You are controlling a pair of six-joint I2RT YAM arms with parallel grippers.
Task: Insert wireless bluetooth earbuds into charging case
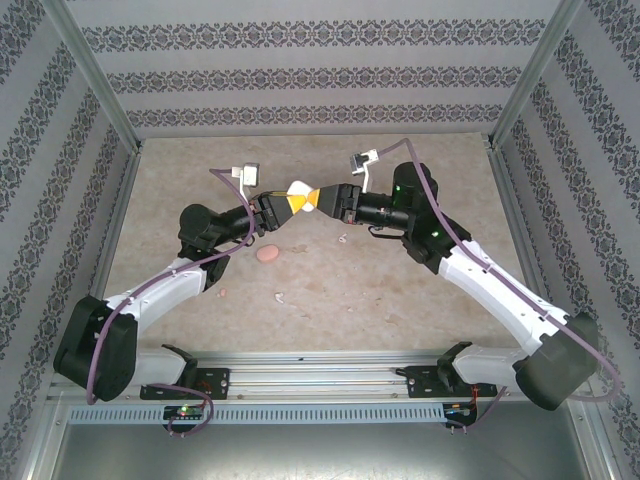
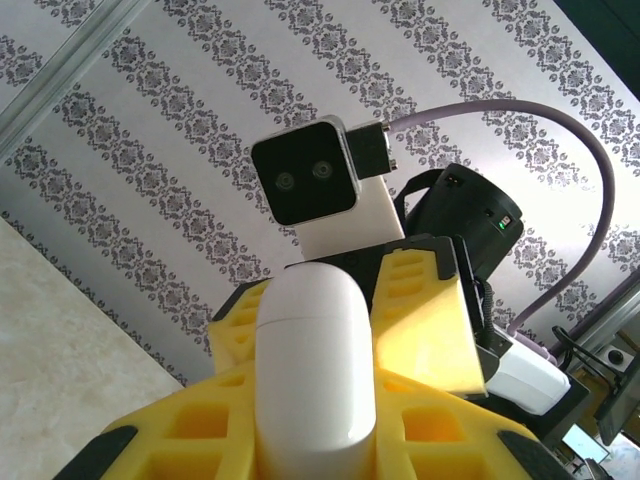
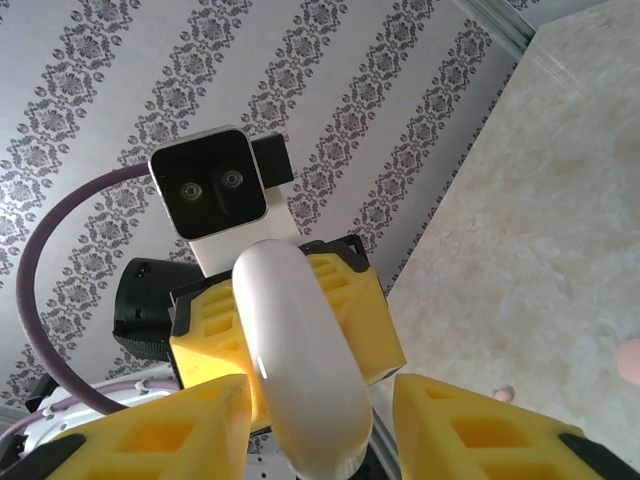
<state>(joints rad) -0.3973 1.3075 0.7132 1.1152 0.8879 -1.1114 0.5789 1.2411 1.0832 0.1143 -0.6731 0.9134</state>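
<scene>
The left gripper (image 1: pixel 285 206) clamped the white case (image 2: pixel 315 360) above the table (image 1: pixel 420 300), well clear of its edges. The right gripper (image 1: pixel 322 199) straddled the case, jaws partly open.

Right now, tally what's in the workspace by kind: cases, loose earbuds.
White case: 1, held off the table
Pink case: 1
Loose earbuds: 4, too tiny to tell their colours
Total: 6

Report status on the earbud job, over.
Left tool shut on white case, mid-air. Right tool open around its other end. Case closed, buds loose on table. No obstruction seen.
</scene>
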